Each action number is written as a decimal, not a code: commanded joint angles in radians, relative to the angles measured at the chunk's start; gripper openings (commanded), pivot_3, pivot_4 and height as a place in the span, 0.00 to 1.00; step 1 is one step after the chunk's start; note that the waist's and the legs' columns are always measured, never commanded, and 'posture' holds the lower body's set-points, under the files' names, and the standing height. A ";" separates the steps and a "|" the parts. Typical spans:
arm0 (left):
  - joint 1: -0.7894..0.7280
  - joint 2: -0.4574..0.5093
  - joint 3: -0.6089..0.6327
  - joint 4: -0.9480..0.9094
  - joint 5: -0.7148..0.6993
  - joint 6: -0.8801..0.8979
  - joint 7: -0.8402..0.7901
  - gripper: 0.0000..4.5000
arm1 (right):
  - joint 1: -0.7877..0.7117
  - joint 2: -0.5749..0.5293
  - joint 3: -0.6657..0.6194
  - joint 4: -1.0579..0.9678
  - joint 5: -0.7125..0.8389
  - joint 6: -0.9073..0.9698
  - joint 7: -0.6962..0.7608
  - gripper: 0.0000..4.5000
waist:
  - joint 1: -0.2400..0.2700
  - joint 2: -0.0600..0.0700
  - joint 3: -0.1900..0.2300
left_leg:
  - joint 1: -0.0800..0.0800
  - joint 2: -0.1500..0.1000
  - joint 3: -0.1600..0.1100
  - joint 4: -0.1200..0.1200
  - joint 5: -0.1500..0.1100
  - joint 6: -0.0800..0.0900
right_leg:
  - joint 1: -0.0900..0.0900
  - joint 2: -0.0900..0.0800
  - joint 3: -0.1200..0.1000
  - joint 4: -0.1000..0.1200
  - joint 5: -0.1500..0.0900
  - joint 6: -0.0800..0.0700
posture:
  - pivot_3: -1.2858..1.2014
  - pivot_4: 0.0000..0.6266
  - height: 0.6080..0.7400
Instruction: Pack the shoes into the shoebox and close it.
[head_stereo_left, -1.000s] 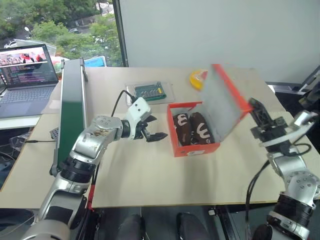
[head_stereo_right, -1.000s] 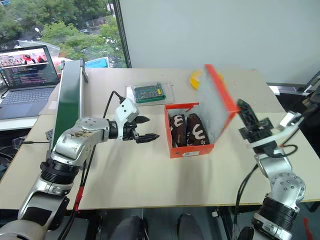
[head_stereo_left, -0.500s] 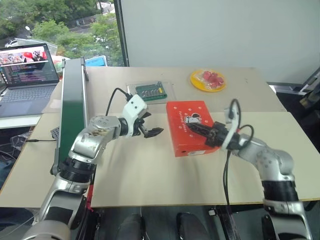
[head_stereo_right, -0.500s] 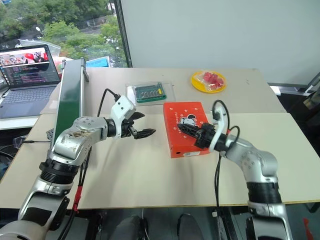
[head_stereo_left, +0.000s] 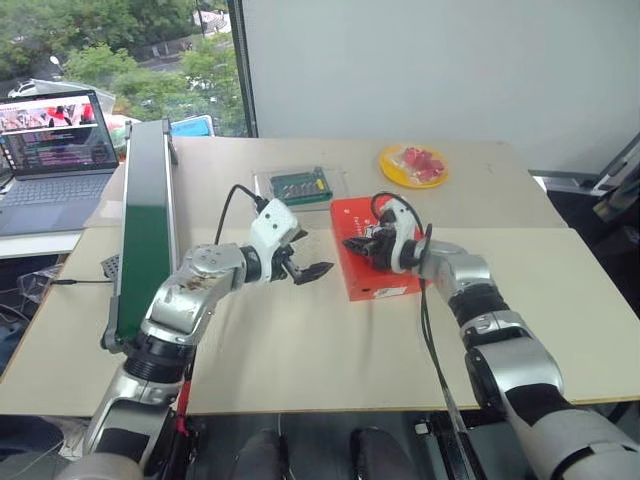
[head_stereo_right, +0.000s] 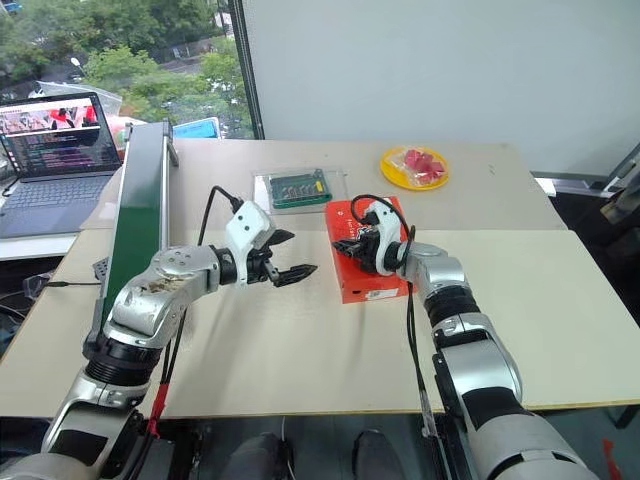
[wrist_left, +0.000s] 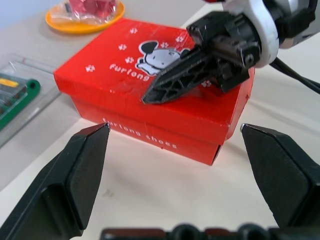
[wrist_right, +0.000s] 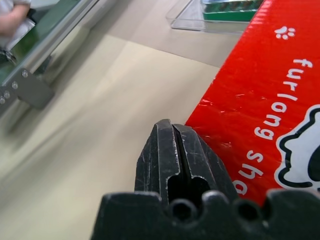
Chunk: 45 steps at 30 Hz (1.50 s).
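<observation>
The red-orange shoebox lies on the table with its lid down, a cartoon dog and white lettering on top. The shoes are hidden inside it. My right gripper is shut and lies low over the lid, its tip reaching the box's left edge, nothing held. My left gripper hovers open just left of the box, a small gap away, its fingers spread narrower than the box's end and pointing at it.
A clear tray with a green case of tool bits sits just behind the box. A yellow plate of red pieces is at the back right. A long green conveyor belt lies at the left, a laptop beyond it.
The lid, standing open over the shoes a second ago, has come down shut. My right gripper swung in from the right and slid leftward across the lid. The left gripper stayed put.
</observation>
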 joint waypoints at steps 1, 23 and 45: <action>0.021 -0.013 0.026 -0.039 0.012 -0.060 0.030 1.00 | 0.108 -0.034 0.005 -0.157 -0.045 -0.017 0.012 0.00 | 0.004 0.000 0.000 | 0.000 0.000 0.000 0.000 0.000 0.000 | 0.000 0.000 0.000 0.000 0.000 0.000 | 0.52 0.24 1.00; 0.142 -0.112 0.141 0.348 0.253 -0.581 0.412 1.00 | 0.772 -0.235 -0.440 -0.874 -0.015 -0.034 -0.285 0.99 | 0.016 0.003 0.001 | -0.005 -0.002 0.001 -0.001 -0.001 0.001 | -0.006 -0.001 0.002 -0.005 0.000 0.000 | 0.52 0.24 1.00; 0.528 -0.294 0.262 0.340 0.078 -0.716 0.376 1.00 | 0.862 -0.006 -0.396 -0.671 -0.102 -0.287 -0.486 0.99 | 0.003 0.009 -0.004 | 0.003 0.001 0.003 -0.006 -0.001 0.001 | -0.004 -0.002 0.004 -0.002 -0.002 -0.002 | 0.52 0.24 1.00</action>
